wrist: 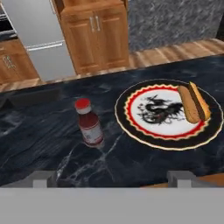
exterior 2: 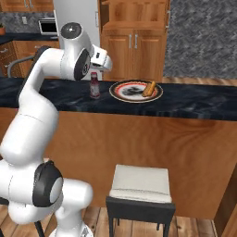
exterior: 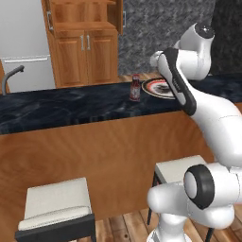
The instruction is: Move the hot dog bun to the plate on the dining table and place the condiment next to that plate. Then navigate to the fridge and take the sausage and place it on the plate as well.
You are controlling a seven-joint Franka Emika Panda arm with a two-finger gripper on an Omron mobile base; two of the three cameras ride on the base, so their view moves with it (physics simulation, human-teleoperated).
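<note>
The hot dog bun (wrist: 194,103) lies on the right side of the plate (wrist: 153,127), a round dish with a dark rim, red ring and pale centre. The plate stands on the black marbled dining table (wrist: 43,144). The dark red condiment bottle (wrist: 89,124) stands upright just left of the plate, a small gap apart; it is also in the right base view (exterior 2: 94,85), beside the plate (exterior 2: 125,92) and bun (exterior 2: 149,89). My gripper (wrist: 111,179) hovers above the table's near edge, open, nothing between its fingers. The grey fridge (wrist: 39,39) stands shut beyond the table.
Two white-cushioned stools (exterior: 56,203) (exterior 2: 141,185) stand against the table's wood side (exterior: 94,151). Wooden cabinets (exterior: 87,52) are beside the fridge (exterior: 26,42). A faucet (exterior: 9,78) rises at the table's far left. My arm hides part of the plate (exterior: 153,87) in the left base view.
</note>
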